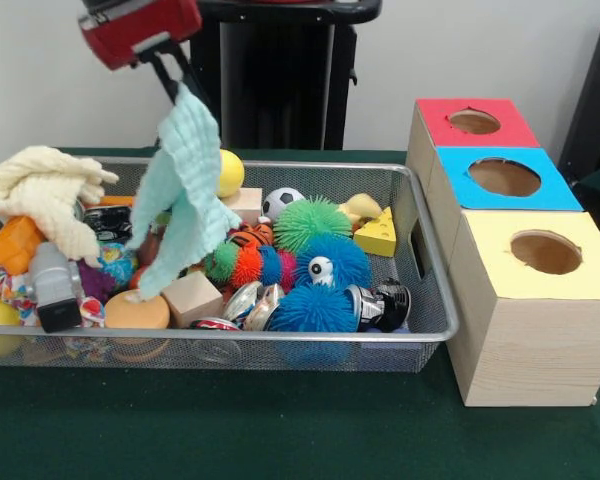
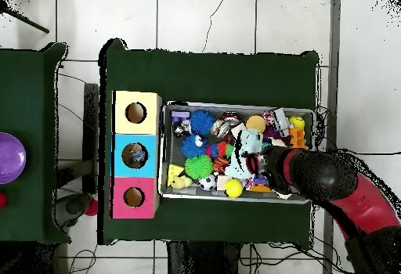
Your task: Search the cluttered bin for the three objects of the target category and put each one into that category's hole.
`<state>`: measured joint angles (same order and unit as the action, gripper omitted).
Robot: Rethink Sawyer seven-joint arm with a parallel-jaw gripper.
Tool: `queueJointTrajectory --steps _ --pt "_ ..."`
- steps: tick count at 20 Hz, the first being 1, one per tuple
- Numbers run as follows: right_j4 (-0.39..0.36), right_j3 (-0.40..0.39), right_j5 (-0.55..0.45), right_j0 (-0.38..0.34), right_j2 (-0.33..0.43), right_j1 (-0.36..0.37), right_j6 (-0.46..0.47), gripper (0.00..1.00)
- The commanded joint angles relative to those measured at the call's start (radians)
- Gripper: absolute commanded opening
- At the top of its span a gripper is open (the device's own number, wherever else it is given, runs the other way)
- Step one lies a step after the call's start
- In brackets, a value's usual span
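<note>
The wire mesh bin (image 1: 280, 338) sits on the green table, full of toys; it also shows in the overhead view (image 2: 235, 105). My gripper (image 1: 180, 88) hangs above the bin's left half, shut on the top of a pale blue knitted cloth (image 1: 185, 190) that dangles down into the bin. In the overhead view the gripper (image 2: 255, 161) and the cloth (image 2: 251, 141) are over the bin's middle. Two shiny crinkly film pieces (image 1: 248, 302) lie at the bin's front middle; I cannot tell for sure that they are the bags.
Three wooden boxes with holes stand right of the bin: red top (image 1: 475, 122), blue top (image 1: 505, 178), yellow top (image 1: 545, 252). In the bin lie a cream cloth (image 1: 45, 195), blue (image 1: 325, 265) and green (image 1: 310, 222) spiky balls, a cheese wedge (image 1: 378, 233) and a wooden block (image 1: 192, 297).
</note>
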<state>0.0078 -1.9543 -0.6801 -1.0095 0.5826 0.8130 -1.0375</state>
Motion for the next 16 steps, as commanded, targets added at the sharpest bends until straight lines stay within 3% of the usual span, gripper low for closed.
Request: queueJointTrajectory --steps 1,10,16 --pt "0.103 -0.203 0.116 -0.019 0.127 -0.094 -0.156 0.00" --pt "0.092 -0.245 0.187 -0.058 0.209 -0.118 -0.136 0.00" --pt "0.146 -0.290 0.226 -0.089 0.299 -0.164 -0.189 0.00"
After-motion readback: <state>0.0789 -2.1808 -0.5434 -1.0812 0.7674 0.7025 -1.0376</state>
